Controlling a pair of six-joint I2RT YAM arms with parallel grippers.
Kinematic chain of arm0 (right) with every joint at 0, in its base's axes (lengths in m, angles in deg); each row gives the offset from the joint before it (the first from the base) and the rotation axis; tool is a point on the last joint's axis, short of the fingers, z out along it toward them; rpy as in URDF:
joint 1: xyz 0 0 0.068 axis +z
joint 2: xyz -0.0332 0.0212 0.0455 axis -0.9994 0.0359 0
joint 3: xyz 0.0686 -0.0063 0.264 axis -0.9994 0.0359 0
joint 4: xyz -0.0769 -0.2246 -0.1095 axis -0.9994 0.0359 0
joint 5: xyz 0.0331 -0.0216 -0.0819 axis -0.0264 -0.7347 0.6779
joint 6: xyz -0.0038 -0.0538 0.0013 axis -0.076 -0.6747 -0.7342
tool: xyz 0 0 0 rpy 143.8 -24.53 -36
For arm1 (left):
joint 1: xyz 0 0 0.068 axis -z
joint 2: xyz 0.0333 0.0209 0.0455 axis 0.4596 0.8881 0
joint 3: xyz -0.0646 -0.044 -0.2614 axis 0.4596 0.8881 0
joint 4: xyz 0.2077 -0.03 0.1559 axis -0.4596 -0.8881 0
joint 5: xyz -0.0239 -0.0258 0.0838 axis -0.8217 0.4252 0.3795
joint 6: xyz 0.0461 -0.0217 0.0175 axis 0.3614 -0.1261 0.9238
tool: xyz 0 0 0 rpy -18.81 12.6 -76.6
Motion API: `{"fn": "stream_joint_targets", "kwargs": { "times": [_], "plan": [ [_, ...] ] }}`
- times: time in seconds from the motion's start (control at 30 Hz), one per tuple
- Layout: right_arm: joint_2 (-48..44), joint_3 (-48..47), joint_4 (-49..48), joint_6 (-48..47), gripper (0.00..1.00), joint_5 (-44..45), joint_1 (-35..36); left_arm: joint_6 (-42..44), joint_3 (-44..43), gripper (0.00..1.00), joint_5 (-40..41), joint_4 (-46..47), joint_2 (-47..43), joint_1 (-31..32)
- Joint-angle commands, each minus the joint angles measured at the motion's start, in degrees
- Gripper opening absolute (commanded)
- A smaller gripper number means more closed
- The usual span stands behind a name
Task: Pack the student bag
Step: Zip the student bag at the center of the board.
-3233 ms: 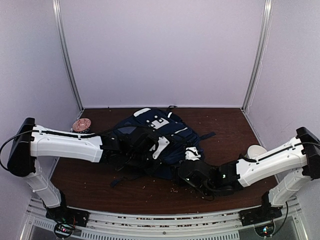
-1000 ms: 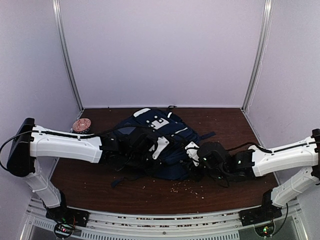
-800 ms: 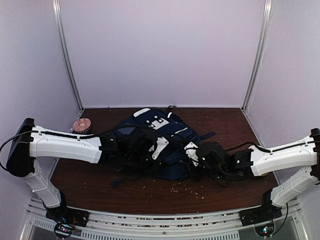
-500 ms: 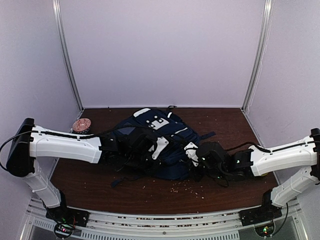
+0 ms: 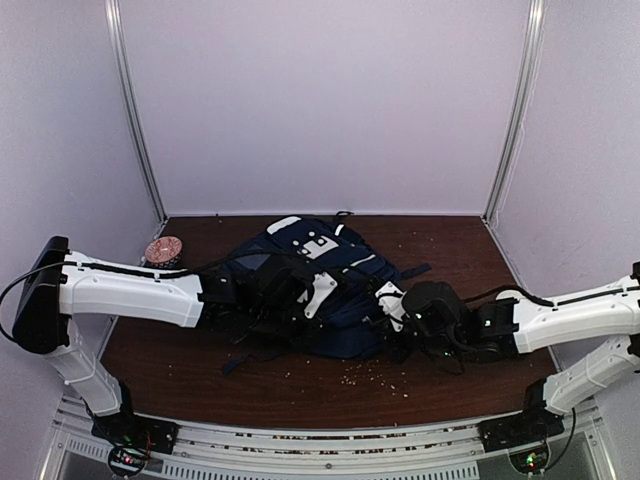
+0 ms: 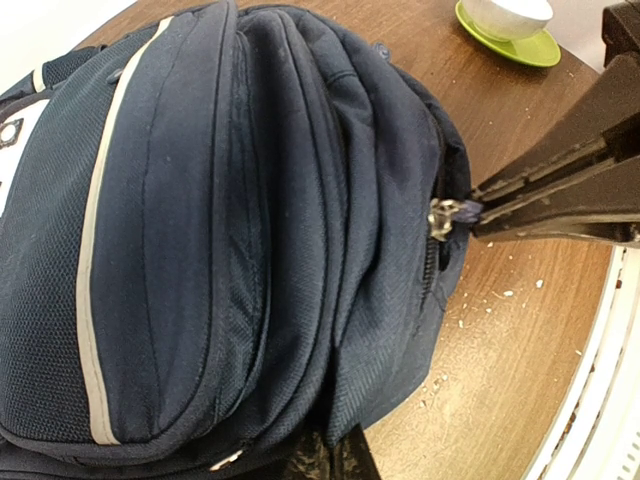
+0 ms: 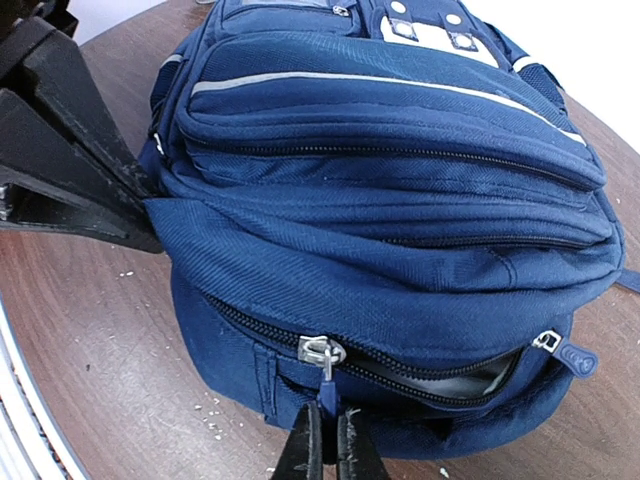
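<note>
The student bag (image 5: 310, 262) lies flat mid-table, navy with white stripes and patches. My left gripper (image 5: 330, 305) is shut on a fold of fabric at the bag's near edge; in the left wrist view its dark fingertips (image 6: 335, 458) show under the cloth. The right wrist view has those fingers (image 7: 70, 165) clamping the bag's left corner. My right gripper (image 7: 322, 445) is shut on the blue pull tab (image 7: 328, 393) of a silver zipper slider (image 7: 322, 352). Between that slider and a second slider (image 7: 555, 345) the zipper gapes slightly.
A round pinkish object (image 5: 163, 250) sits at the table's back left. A green saucer with a white cup (image 6: 505, 25) stands beyond the bag on the right side. Pale crumbs (image 5: 375, 375) are scattered on the brown table in front of the bag.
My right gripper has closed onto the zipper pull, and its arm has edged slightly to the right. The left arm and the bag have stayed put.
</note>
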Motion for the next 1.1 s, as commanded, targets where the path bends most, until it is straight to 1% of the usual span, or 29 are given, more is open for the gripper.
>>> {"fn": "stream_joint_targets", "kwargs": {
  "times": [0.0, 0.23, 0.43, 0.6, 0.83, 1.07],
  "plan": [
    [-3.31, 1.17, -1.77, 4.48, 0.00, 0.61, -0.34, -1.33, 0.35, 0.00, -2.65, 6.21, -3.49, 1.20],
    [-4.18, 4.22, -0.52, 11.45, 0.00, 3.34, -0.31, -1.27, 1.13, 0.00, -1.41, 6.02, -4.66, 1.22],
    [-4.43, 8.35, -2.59, 20.01, 0.00, 6.67, -0.46, -1.55, 2.76, 0.00, -1.23, 6.04, -5.04, 1.21],
    [-4.98, 11.27, -4.51, 25.37, 0.00, 9.26, -0.73, -2.19, 4.71, 0.00, -1.24, 6.39, -5.06, 1.22],
    [-3.75, 13.14, -6.07, 28.46, 0.00, 7.99, -1.18, -1.77, 5.69, 0.00, -0.66, 6.25, -5.30, 1.21],
    [-3.73, 16.18, -10.56, 31.48, 0.00, 5.29, -1.14, -1.60, 8.42, 0.00, 0.03, 6.08, -6.37, 1.21]
  ]
}}
